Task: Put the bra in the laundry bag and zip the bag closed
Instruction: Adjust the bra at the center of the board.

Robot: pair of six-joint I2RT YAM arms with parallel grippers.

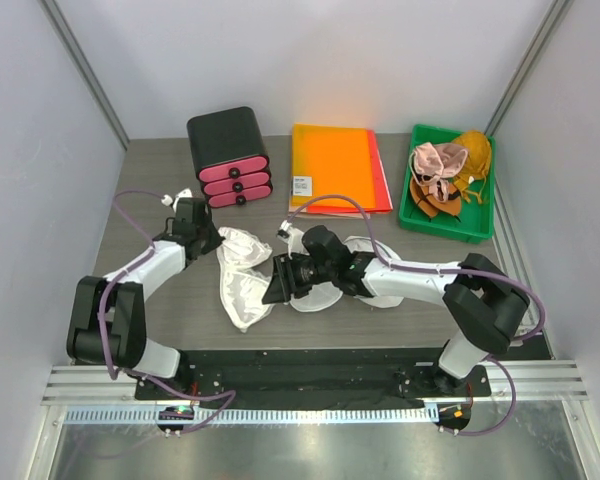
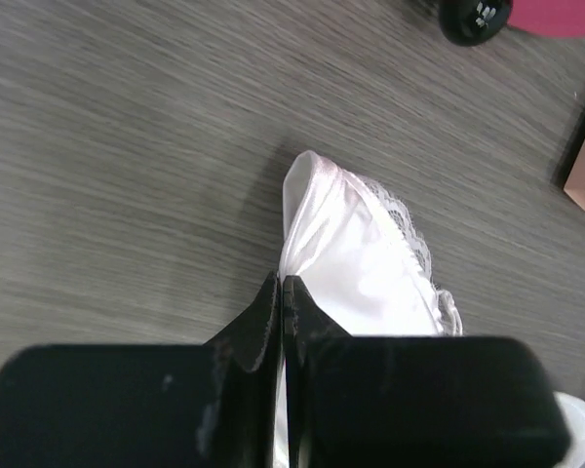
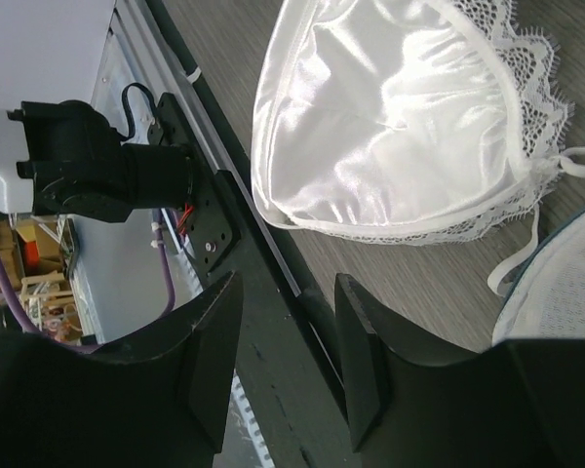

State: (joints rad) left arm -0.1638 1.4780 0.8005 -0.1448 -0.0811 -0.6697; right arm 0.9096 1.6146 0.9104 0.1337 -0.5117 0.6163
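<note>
While the bra [image 1: 242, 282] is pinched at one cup's edge by the left hand [image 2: 281, 289], jaws together on the satin, it lies flat on the surface [image 1: 380, 325] and isn't yet in the laundry bag [image 1: 318, 296]. So the task looks to be at pick-up stage, w/ loading & zipping both left to do. Bag sits just right of the bra, mostly hidden under the right arm; can't tell how far open it is. Right hand [image 3: 288, 285] hangs btwn bra & bag, jaws apart, holding nothing. Room: near edge of the surface, w/ the black mounting rail [image 3: 214, 214], runs close by the lower cup & right hand, so little margin that way. Back is taken up by the drawer unit [image 1: 230, 157], orange folder [image 1: 335, 165] & green bin [image 1: 445, 225]. Bare surface left of the bra is prob. the freest side.
</note>
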